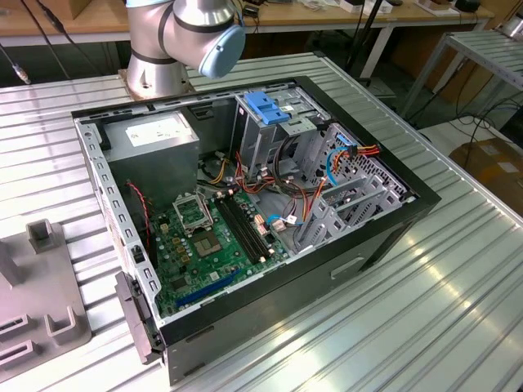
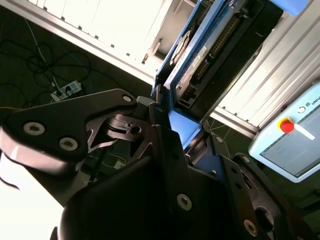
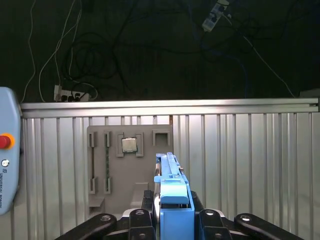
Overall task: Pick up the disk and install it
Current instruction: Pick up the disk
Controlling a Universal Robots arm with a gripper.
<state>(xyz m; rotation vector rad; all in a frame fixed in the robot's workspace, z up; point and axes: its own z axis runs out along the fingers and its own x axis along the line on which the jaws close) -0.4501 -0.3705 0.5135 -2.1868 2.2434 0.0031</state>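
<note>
Exterior view chops the robot arm off at the top edge, so just its base and one joint are in frame. The grey fixture tray runs off the exterior view's left. In the second wrist view the gripper linkage covers the near end of the disk it's clamped on, and the far end is out of frame. The teach pendant is cropped too. In the first wrist view, the chip is small but can be made out.
</note>
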